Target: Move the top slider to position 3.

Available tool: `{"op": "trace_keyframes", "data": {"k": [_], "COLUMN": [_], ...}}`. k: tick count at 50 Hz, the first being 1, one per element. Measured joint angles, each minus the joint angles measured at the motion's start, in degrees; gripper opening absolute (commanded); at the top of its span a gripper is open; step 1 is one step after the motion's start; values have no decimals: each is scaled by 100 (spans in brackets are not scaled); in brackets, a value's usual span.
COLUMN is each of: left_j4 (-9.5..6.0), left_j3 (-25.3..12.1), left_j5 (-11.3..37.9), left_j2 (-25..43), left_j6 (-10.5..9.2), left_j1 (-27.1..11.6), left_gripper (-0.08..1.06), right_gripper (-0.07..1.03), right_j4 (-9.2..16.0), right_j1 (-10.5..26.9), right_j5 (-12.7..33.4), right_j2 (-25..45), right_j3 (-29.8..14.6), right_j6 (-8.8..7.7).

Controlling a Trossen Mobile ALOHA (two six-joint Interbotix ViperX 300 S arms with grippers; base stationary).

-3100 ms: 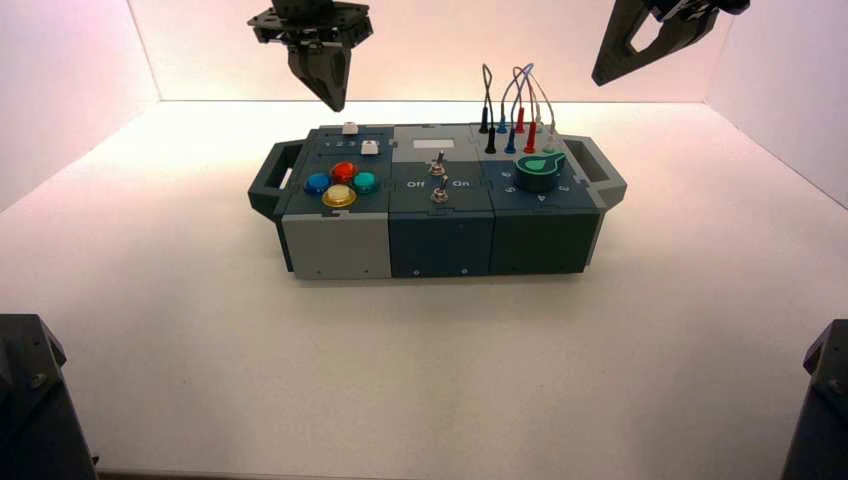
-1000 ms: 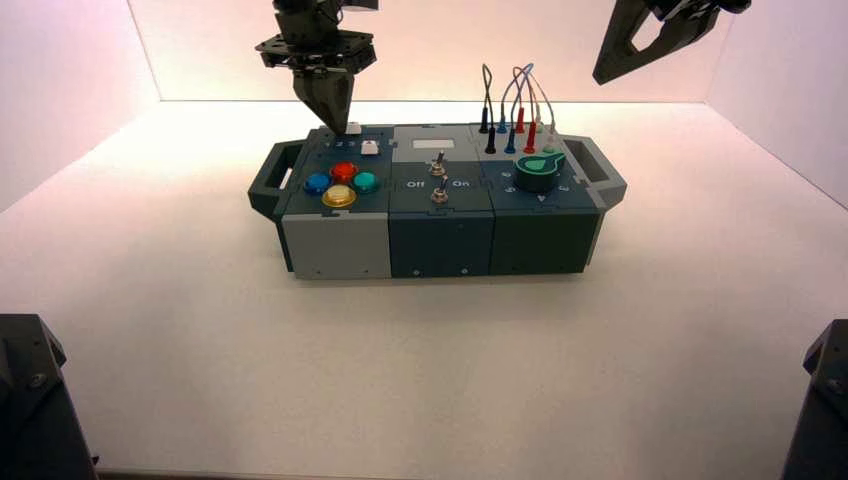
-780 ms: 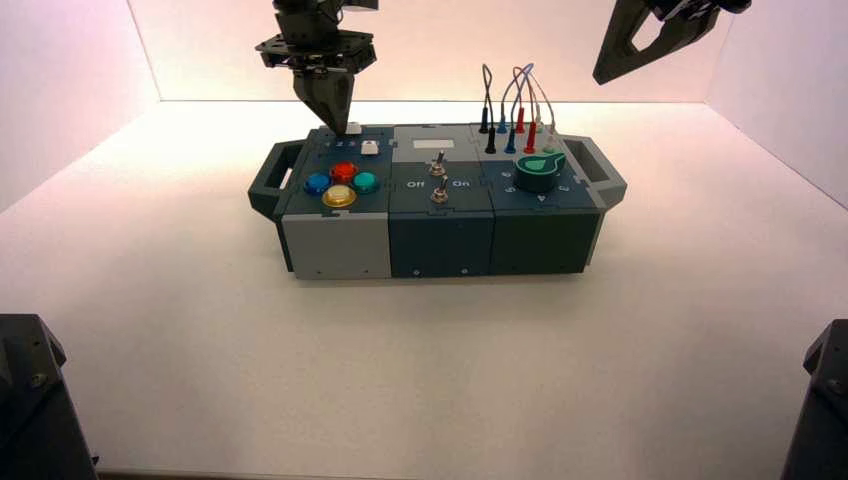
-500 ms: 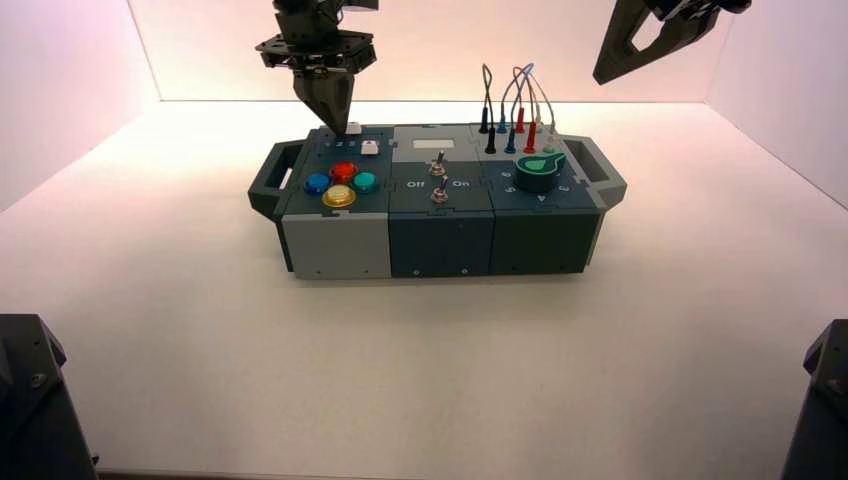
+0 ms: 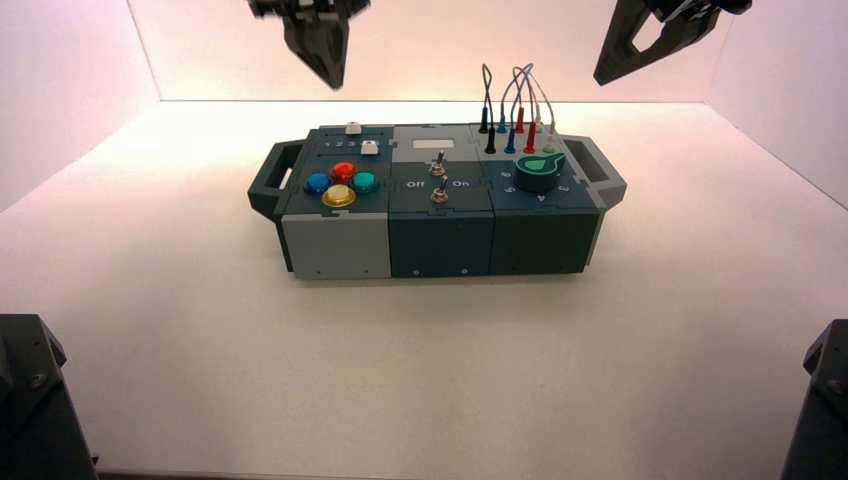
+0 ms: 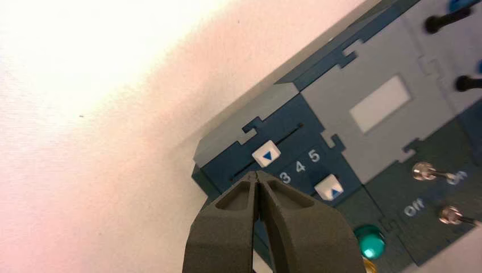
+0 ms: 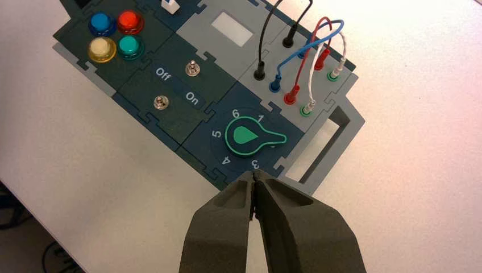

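Left wrist view: my left gripper (image 6: 257, 181), dark fingers pressed together with nothing between them, hangs in the air above the far left corner of the dark blue-grey control box (image 5: 436, 230), clear of its panel. Small white cuboid knob of the top slider (image 6: 266, 153), marked with a blue triangle, sits in its thin slot track directly beside the white printed numeral 3 (image 6: 285, 178), with 4 and 5 running on past it; I judge the slider is at position 3. Twin white slider knob (image 6: 329, 187) sits on the row below, nearer the 5. High view puts my right gripper (image 5: 652, 40) parked up high and behind the box's right end, fingers closed, empty. Risks from here: any descent with closed tips could nudge the top knob off its mark, or catch the twin knob, since the two lie close together.
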Motion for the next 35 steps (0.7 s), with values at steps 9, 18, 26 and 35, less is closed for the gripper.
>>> {"op": "trace_keyframes", "data": {"k": [9, 18, 26, 35], "left_j4": [0, 0, 0, -9], "left_j3": [0, 0, 0, 0], "left_j5": [88, 202, 220, 229], "left_j2": [-202, -220, -220, -229], "left_j6": [26, 105, 132, 149], "left_j1": [9, 9, 9, 9], "left_gripper": [-3, -3, -3, -3], "right_gripper": [-2, -2, -2, -2], "right_j4": [0, 0, 18, 18], "right_j1": [0, 9, 9, 0], "right_j5": [0, 0, 0, 0], "right_j2": [0, 0, -70, -149], "right_j3": [9, 26, 26, 26], "right_j6": [9, 9, 9, 9]}}
